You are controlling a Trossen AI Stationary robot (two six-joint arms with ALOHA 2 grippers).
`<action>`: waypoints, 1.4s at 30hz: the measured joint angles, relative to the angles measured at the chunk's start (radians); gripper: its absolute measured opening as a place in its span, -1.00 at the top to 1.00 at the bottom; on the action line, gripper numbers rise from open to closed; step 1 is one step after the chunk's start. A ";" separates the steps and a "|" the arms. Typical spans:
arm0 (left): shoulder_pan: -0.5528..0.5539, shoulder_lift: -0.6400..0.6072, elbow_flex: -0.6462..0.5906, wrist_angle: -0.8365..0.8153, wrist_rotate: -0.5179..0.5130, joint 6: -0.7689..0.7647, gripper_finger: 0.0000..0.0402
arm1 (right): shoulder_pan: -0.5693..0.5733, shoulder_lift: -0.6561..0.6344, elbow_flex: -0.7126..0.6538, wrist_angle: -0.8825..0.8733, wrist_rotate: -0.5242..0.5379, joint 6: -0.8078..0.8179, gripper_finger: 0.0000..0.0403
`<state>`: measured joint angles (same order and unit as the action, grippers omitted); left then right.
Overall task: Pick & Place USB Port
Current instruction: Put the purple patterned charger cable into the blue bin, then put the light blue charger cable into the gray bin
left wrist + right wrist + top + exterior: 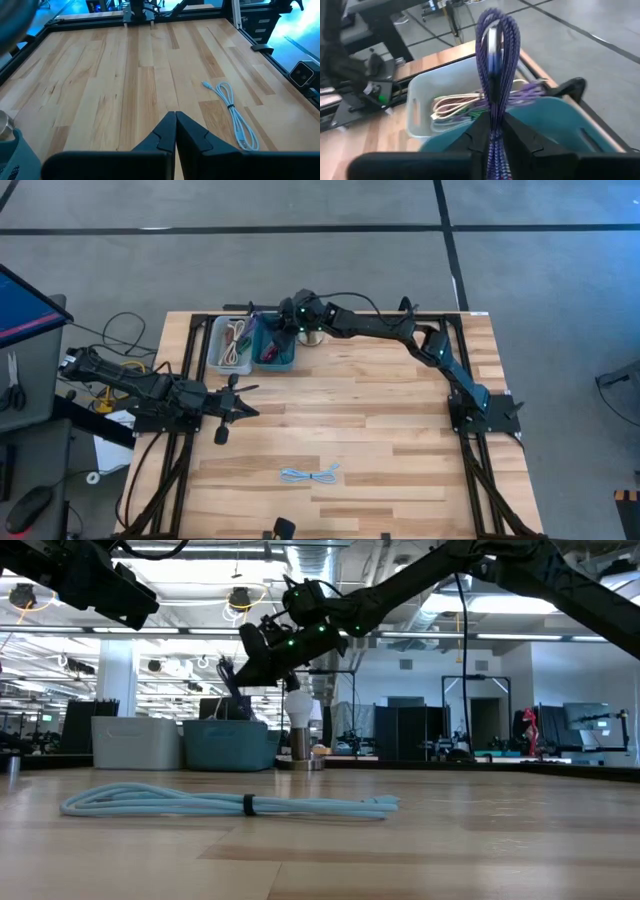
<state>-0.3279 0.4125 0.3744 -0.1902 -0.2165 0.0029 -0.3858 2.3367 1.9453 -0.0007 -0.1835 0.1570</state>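
Note:
My right gripper [272, 330] reaches across to the far left of the table and hovers over a teal bin [565, 125], shut on a bundled purple braided cable [496, 60]. Beside it stands a pale grey bin [228, 345] with a cream cable [452, 105] lying inside. A light blue coiled cable [310, 474] lies flat on the wood near the front edge, also seen in the low view [230, 804]. My left gripper [175, 131] hangs shut at the table's left side, touching nothing. My right gripper pinches the purple cable's bundled strands [494, 107] between its two fingers, several strands together. The fingers slant down from the table's right side. The bundle's looped end [497, 27] sticks out past the fingertips, clear above the teal bin.
A small pale object [313, 337] stands just right of the teal bin at the far edge. Black frame rails run along the table's sides [460, 360]. Bare wood stretches across the middle of the table [350, 410]. A monitor and loose wires sit off the table's left.

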 joint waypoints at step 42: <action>0.000 0.000 0.000 -0.011 0.000 -0.008 0.95 | 0.214 -0.231 0.387 -1.251 0.000 -0.157 0.41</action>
<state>-0.3279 0.4126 0.3748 -0.2016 -0.2161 -0.0048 -0.1715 2.1056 2.3323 -1.2513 -0.1830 0.0002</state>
